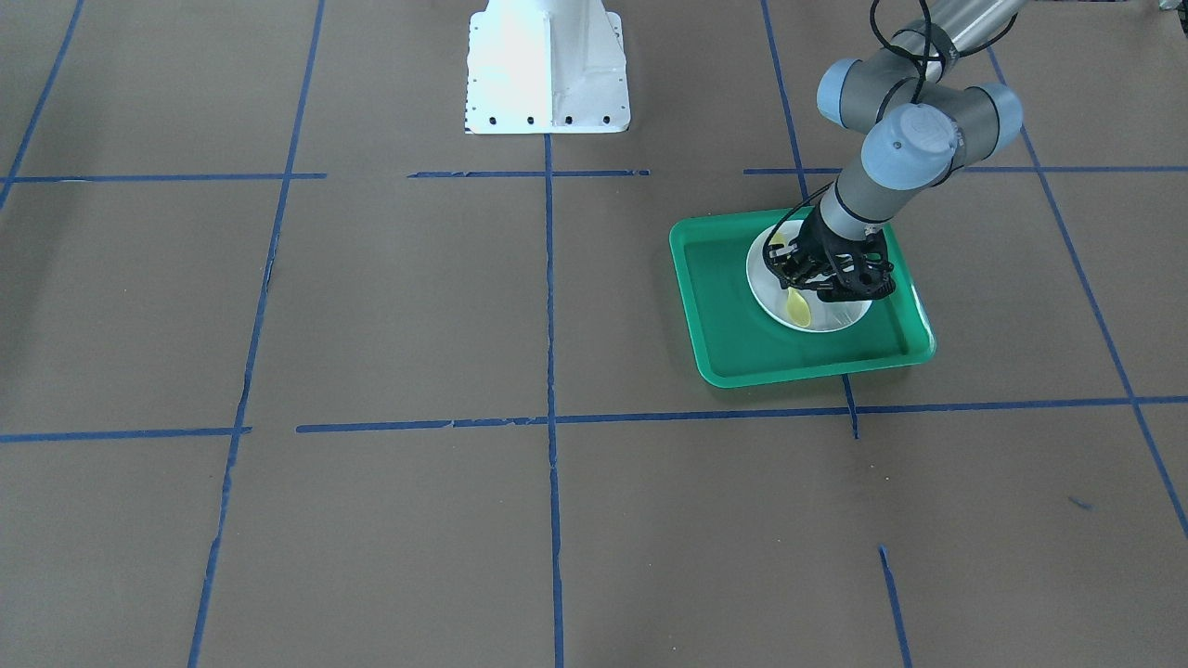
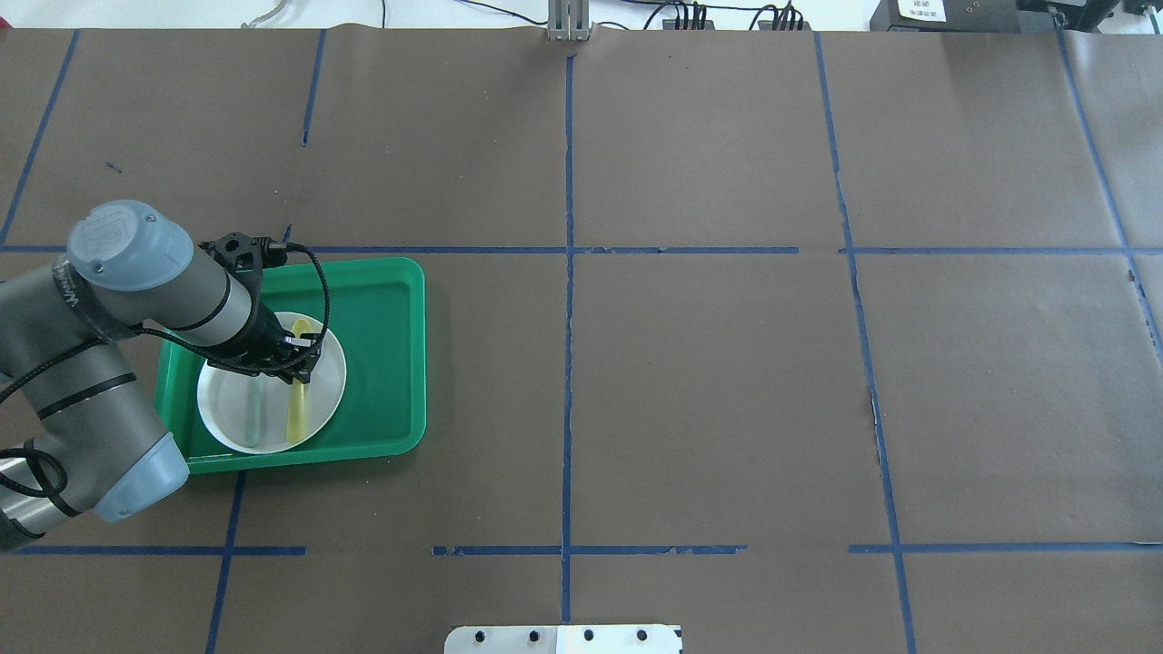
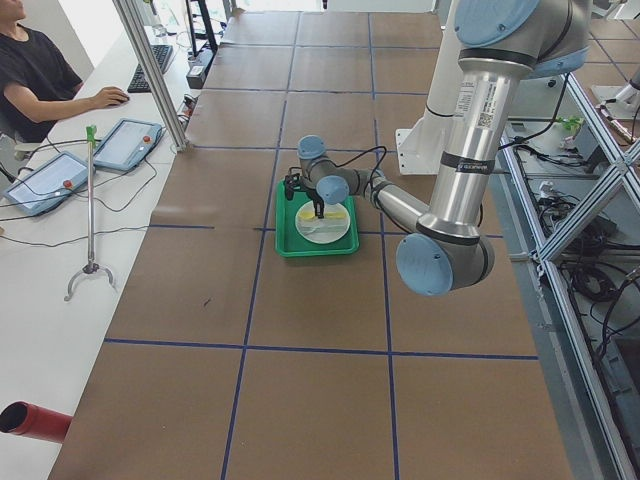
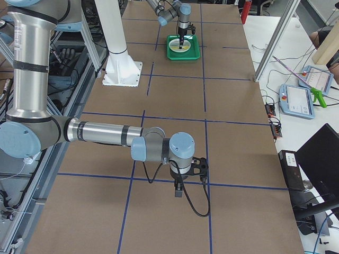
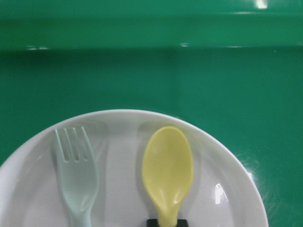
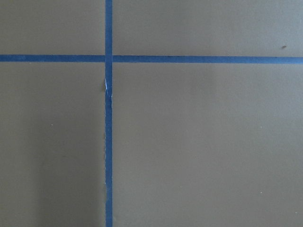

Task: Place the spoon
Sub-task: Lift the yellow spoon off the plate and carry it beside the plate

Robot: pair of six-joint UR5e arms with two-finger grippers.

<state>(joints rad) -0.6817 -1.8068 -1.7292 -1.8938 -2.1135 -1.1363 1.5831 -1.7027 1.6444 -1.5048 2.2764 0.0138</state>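
Left fingers (image 2: 295, 363) nearly closed, tips pinching spoon (image 5: 168, 170) at neck just behind bowl; judged a grip, though spoon lies flat on plate (image 5: 227, 189). Right fingers (image 4: 179, 191): cannot tell how open; hang over bench (image 2: 727, 381), well apart from tray (image 2: 391, 363). Green tray on robot's left side; white plate inside it. Spoon on plate, long axis running away from robot, bowl at far end, handle back under fingers; left arm far nearer. Fork (image 5: 78, 175) beside spoon, parallel, not touching.
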